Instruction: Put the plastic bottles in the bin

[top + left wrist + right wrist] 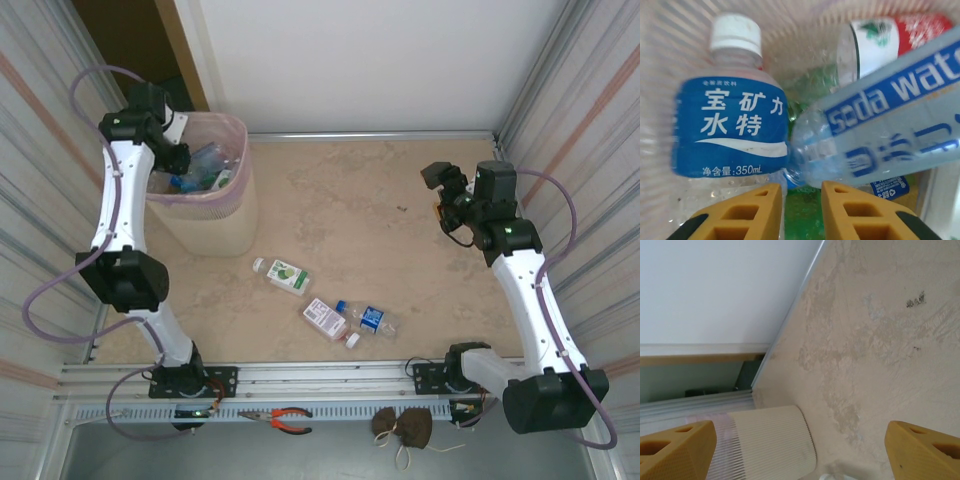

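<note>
Left wrist view: the left tool [802, 200] is closed down with nothing between its yellow fingers [750, 215]. It hangs inside the bin [800, 30]. Just beyond its tips lie a blue-labelled bottle [730, 130] with a white cap, ahead to the left, and a soda-water bottle [880, 125] slanting ahead to the right. A red-and-white bottle [880, 35] lies deeper in.

By my reading the task is well along but not finished. In the top external view three bottles lie on the counter [350, 200], between the two arms and well apart from either tool. They are a green-labelled bottle [283, 275], a pink-labelled bottle [328, 320] and a blue-capped bottle [368, 318].

The right tool [445, 195] hovers above bare counter, far to the right of the bin [215, 215]. In its own wrist view the right tool [800, 435] is spread wide and empty, with the bin's ribbed wall [775, 440] ahead. The loose bottles are plain from above, while the labels inside the bin can be read only from the left wrist.
</note>
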Available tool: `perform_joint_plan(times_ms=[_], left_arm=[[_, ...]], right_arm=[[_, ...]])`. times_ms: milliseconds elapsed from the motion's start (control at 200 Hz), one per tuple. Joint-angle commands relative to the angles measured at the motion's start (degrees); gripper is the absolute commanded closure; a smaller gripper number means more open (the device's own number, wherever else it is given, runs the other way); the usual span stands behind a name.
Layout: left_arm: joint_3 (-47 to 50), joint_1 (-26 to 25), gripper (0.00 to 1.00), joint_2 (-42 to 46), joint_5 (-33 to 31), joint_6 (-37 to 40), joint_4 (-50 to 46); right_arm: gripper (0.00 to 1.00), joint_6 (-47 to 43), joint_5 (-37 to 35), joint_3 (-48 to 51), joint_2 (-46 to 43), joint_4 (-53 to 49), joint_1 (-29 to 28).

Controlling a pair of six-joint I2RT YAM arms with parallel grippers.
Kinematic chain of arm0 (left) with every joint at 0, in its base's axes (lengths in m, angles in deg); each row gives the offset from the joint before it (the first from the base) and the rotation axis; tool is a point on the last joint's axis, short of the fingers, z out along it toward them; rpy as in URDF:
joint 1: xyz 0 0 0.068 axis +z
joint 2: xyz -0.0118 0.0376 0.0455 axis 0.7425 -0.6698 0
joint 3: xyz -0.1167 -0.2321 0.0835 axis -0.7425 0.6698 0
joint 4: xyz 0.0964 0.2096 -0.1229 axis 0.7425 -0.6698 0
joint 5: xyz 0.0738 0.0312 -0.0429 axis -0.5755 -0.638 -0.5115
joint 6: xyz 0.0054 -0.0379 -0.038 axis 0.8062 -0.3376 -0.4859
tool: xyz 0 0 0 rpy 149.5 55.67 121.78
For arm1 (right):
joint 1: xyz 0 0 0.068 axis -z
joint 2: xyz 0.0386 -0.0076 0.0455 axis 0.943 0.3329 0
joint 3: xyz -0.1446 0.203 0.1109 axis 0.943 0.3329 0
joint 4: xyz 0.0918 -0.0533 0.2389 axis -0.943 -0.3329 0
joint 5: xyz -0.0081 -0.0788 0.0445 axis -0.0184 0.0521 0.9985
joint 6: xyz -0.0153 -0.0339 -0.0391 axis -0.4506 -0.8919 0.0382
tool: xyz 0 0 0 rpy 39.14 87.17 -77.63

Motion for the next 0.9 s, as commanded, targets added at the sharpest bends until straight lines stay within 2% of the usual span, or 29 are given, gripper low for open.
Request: perform_joint_plan(times_ms=[0,356,656,747,897], left_arm=[[3.46,2.69,0.74,1.70,-0.07,-1.24,2.13],[1.05,3.64,0.74,6.01,13.43,-4.49,5.71],[-1.38,3.68,0.73,11.99,21.55,-7.76,5.29],[-0.56,3.72,0.73,13.77,25.59,-9.35,5.30],[4.47,3.57,0.72,18.16,33.01,-12.69,7.80]], right_arm=[[0.14,-2.29,0.73,0.44,-1.36,-0.31,0.52],[0.15,-6.06,2.98,-0.91,-1.18,-2.15,0.48],[0.18,-12.55,10.70,-2.29,-0.88,-3.03,-0.19],[0.19,-15.22,12.03,-3.49,-0.03,-4.86,-1.81],[0.21,-21.22,10.31,-7.55,2.58,-12.08,-7.06]])
